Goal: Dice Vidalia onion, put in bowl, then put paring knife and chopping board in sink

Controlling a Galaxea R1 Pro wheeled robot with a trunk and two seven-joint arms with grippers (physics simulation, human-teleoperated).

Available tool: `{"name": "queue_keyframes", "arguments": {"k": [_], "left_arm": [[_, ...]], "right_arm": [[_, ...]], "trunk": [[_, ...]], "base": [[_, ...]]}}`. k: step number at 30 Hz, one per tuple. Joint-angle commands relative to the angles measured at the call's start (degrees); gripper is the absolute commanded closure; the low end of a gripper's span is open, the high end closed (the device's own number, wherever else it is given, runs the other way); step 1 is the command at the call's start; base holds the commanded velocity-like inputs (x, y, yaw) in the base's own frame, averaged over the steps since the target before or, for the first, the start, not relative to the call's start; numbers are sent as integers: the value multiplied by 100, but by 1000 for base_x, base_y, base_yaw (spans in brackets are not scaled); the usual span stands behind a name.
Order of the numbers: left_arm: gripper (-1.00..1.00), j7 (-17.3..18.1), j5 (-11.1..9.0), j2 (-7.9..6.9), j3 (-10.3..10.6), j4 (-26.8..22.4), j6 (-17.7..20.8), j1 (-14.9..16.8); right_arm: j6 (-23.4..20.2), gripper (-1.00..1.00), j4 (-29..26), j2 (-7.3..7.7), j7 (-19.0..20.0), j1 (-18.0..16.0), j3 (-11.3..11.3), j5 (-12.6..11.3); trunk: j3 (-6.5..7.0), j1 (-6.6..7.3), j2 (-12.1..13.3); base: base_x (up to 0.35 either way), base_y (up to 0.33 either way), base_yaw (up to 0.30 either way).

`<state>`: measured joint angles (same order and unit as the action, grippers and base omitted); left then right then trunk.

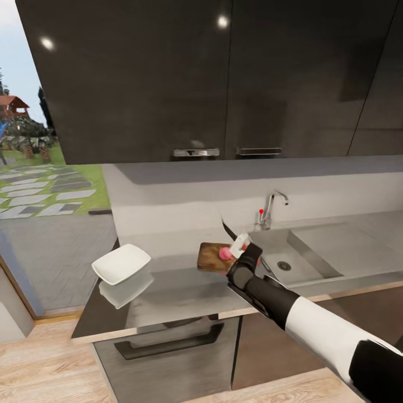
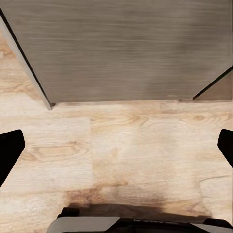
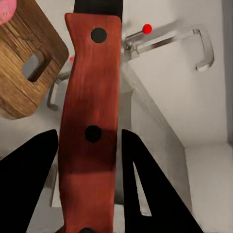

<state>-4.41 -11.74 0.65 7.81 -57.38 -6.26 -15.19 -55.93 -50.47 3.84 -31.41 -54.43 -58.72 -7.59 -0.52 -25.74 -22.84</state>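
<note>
My right gripper [image 1: 241,247] is shut on the paring knife [image 1: 229,229], whose dark blade points up and away over the chopping board [image 1: 210,257]. The pinkish Vidalia onion [image 1: 225,253] sits on the board's right end, just beside the gripper. In the right wrist view the knife's red handle [image 3: 90,121] runs between the two fingers of the right gripper [image 3: 88,133], with the board's slotted corner [image 3: 29,68] and a sliver of the onion [image 3: 5,10] beyond. The white bowl [image 1: 121,263] stands on the countertop [image 1: 184,296] at the left. The sink [image 1: 305,246] lies right of the board. My left gripper [image 2: 116,150] is open over the floor.
The chrome tap [image 1: 271,206] with its red-tipped lever rises behind the sink. Dark wall cabinets [image 1: 212,78] hang above the counter. The countertop's left end stops just past the bowl, by a window. Below the left gripper are the wooden floor [image 2: 121,145] and a grey cabinet front [image 2: 121,48].
</note>
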Motion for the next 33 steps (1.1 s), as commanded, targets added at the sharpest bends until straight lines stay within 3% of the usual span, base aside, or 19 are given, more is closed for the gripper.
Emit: {"name": "queue_keyframes", "arguments": {"k": [1, 9, 17, 21, 33], "left_arm": [[-100, -33, -47, 2, 18, -2, -16, 1], [-100, -33, -47, 23, 19, -9, -16, 1], [-100, -33, -47, 23, 19, -11, -16, 1], [-100, -24, -47, 30, 36, -44, -16, 3], [-100, -24, -47, 32, 36, -26, -16, 8]], "right_arm": [[-24, 100, 23, 1, -1, -8, -36, -43], [13, 100, 134, 11, 987, -6, -135, -44], [154, 100, 100, -22, 1064, -6, -131, -32], [224, 100, 140, -151, 1111, -6, -123, -68], [543, 100, 117, -40, 1116, -6, -130, -68]], "trunk": [[-5, -4, -7], [-5, -4, -7], [-5, -4, -7], [-5, -4, -7], [-5, -4, -7]], "base": [[78, -50, 0], [127, -96, 0], [85, -76, 0], [0, 0, 0], [0, 0, 0]]}}
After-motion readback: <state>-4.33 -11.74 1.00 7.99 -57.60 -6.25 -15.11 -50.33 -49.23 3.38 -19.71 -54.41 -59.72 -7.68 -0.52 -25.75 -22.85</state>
